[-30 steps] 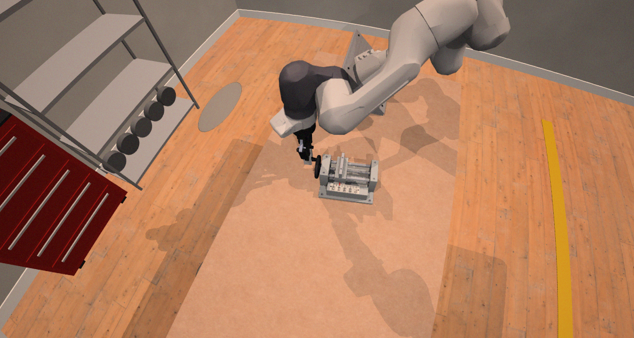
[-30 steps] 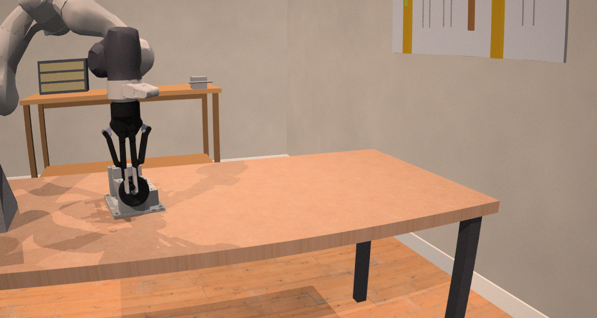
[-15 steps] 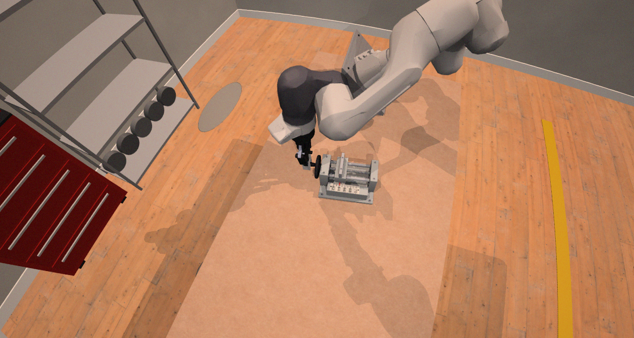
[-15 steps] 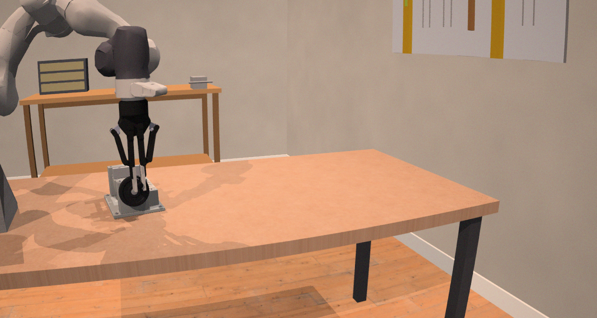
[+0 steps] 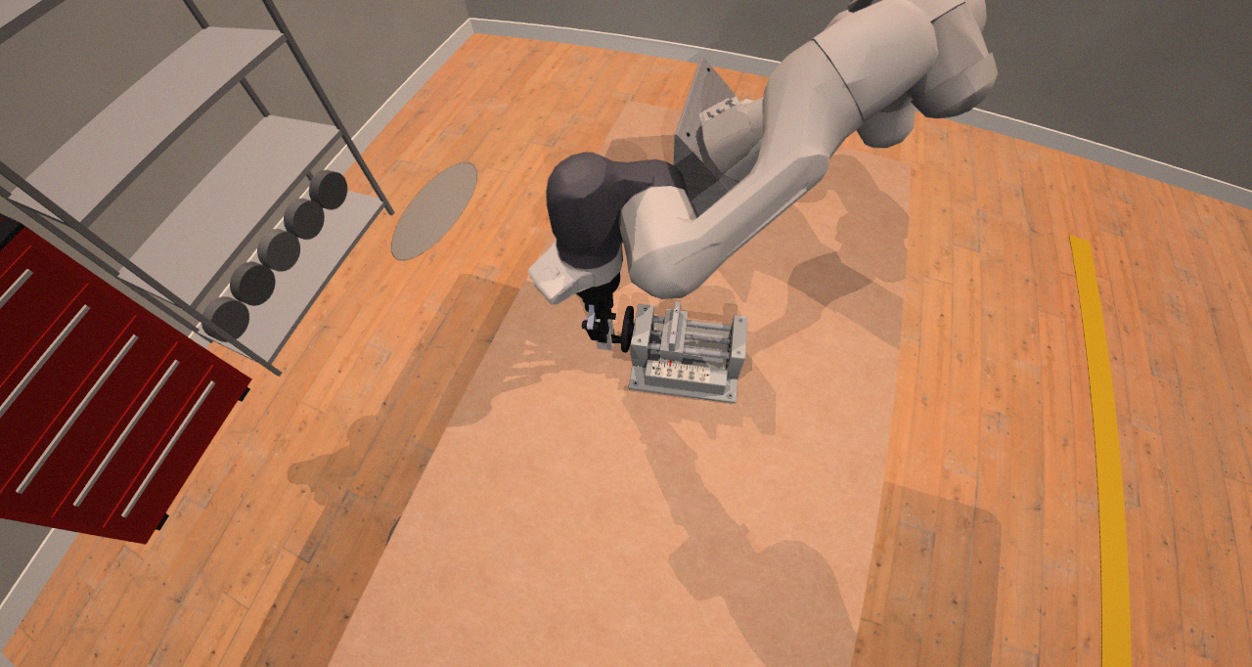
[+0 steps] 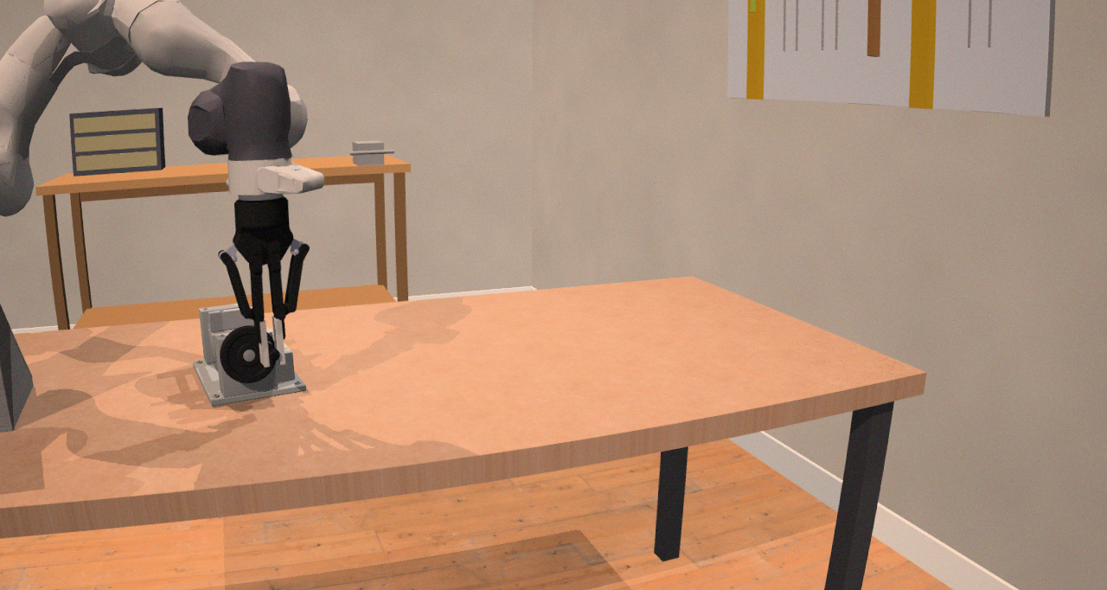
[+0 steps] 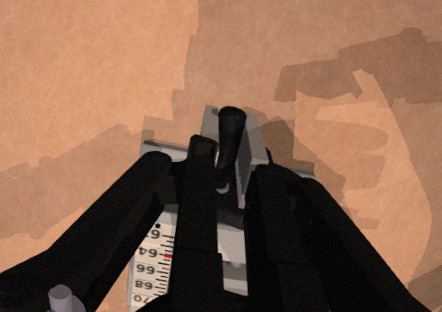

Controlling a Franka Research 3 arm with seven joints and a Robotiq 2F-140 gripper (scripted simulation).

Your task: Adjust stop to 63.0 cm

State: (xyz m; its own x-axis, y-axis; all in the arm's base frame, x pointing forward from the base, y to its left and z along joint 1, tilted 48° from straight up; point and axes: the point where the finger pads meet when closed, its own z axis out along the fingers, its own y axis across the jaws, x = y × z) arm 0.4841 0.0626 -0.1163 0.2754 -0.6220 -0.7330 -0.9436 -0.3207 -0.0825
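- i have the black two-finger gripper (image 6: 268, 344) pointing straight down at the near end of the grey metal stop fixture (image 5: 689, 354), which sits on the long orange-brown wooden table (image 6: 619, 338).
- the jaws are drawn in nearly all the way and clamped on the small black crank handle (image 7: 230, 137) of the black round handwheel (image 6: 246, 356).
- in the wrist view i see that handle standing between the two dark fingers, poking out past their tips.
- the handwheel is mounted on the end face of the fixture that looks toward the exterior camera; from above i see it edge-on (image 5: 626, 324) at the fixture's left end, just beside the gripper (image 5: 599, 329).
- in the exterior view the grip sits at the right side of the wheel, about level with its hub.
- the fixture's grey base plate (image 5: 731, 391) lies flat on the table, with rails running along it and an upright grey stop block (image 5: 672, 329) standing on them toward the handwheel end.
- a white ruler scale (image 7: 155, 262) runs along one side of the fixture; in the wrist view i read figures in the sixties and a small red mark (image 7: 168, 257) near the 64 line, but i cannot read the setting more finely than that.
- the pale grey robot arm (image 5: 787, 129) reaches in from its mount at the far end of the table, its dark grey wrist (image 6: 251, 110) directly above the gripper.
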